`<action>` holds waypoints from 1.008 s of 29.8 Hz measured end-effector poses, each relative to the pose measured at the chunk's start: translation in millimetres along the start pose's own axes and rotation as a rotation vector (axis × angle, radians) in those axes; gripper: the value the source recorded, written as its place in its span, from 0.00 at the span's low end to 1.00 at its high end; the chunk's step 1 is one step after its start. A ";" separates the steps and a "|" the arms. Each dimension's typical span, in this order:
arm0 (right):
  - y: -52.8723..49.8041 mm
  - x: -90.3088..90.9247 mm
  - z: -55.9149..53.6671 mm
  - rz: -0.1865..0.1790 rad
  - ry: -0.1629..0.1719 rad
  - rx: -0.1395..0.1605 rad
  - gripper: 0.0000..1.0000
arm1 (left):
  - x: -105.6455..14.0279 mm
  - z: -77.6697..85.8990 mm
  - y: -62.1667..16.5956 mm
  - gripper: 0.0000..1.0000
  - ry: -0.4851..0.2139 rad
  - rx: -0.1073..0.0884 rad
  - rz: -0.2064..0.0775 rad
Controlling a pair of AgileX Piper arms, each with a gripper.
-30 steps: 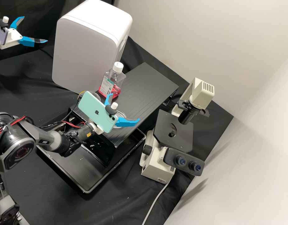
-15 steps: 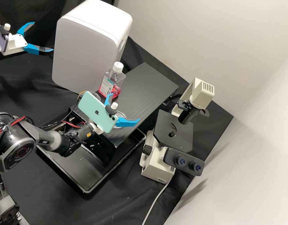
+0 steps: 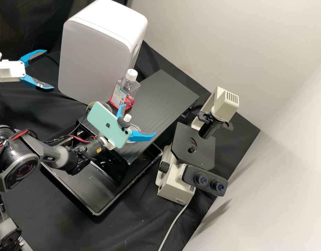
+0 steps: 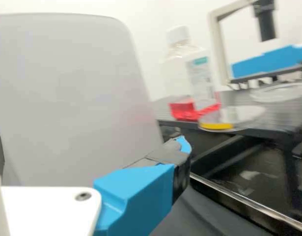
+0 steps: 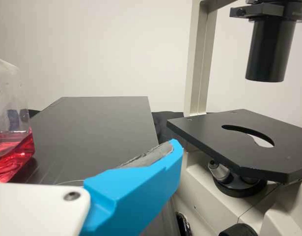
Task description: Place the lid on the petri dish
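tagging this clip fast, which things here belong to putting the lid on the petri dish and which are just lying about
For the job: petri dish, lid, right hand, left hand.
Lying about: red-liquid bottle, microscope, white box, black tray.

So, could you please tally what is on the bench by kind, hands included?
Hands: 2, left hand and right hand
Petri dish: 1
Lid: 1
Bottle: 1
Microscope: 1
White box: 1
Platform: 1
Tray: 1
Total: 9
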State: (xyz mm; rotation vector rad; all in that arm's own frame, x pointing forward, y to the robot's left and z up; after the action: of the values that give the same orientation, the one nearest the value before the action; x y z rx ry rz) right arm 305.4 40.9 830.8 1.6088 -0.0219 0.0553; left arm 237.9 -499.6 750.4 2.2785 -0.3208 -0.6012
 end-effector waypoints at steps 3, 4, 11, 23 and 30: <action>0.0 0.0 0.0 0.000 0.000 0.000 1.00 | -2.8 7.2 -3.7 1.00 -0.029 -0.004 -0.018; 0.0 0.0 0.0 0.000 0.000 0.000 1.00 | -3.7 9.4 -4.7 1.00 -0.039 -0.004 -0.023; 0.0 0.0 0.0 0.000 0.000 0.000 1.00 | -9.3 20.9 -10.7 1.00 -0.099 -0.004 -0.054; 0.0 0.0 0.0 0.000 0.000 0.000 1.00 | -15.3 30.9 -16.3 1.00 -0.156 -0.102 -0.093; 0.0 0.0 0.0 0.000 0.000 0.000 1.00 | -15.5 31.8 -16.4 1.00 -0.165 -0.127 -0.098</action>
State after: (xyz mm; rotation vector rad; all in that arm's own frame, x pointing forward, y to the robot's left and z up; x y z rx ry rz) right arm 305.4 40.9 830.8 1.6088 -0.0219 0.0553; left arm 209.2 -501.3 724.1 2.1365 -0.2445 -0.8386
